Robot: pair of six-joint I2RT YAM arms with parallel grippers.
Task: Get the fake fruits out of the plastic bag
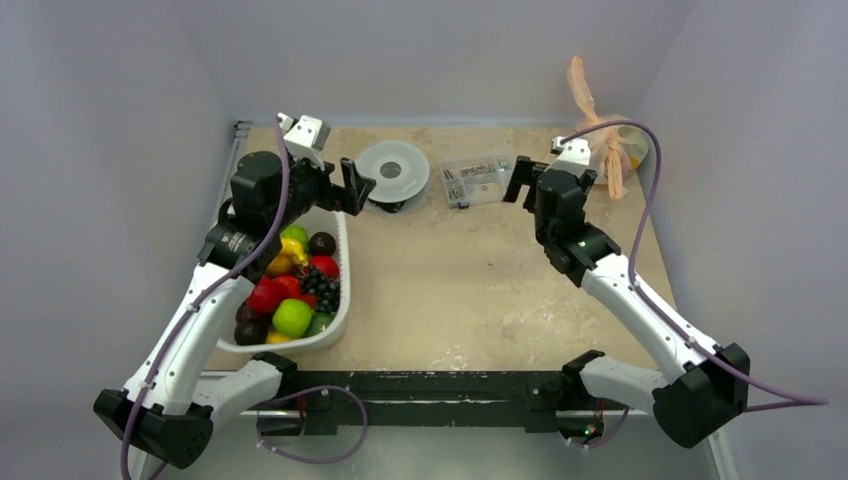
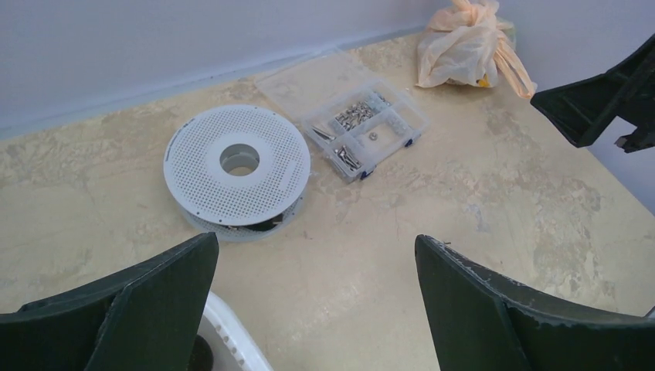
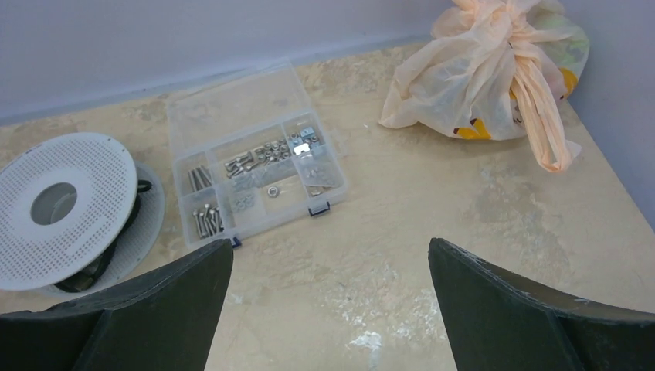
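Far back on the right, plastic bag (image 3: 479, 77); left fingers (image 2: 139, 309) and right fingers (image 3: 139, 309) wide apart.

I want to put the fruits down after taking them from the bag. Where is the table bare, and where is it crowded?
The table is barest in the middle, between the basket and the right arm, nearer than the spool and box. A smaller patch lies between box and bag. The far edge is crowded.

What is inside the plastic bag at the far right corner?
The plastic bag is bunched shut at the top. Through its film only yellow and greenish patches show. Whether they are contents or print cannot be told.
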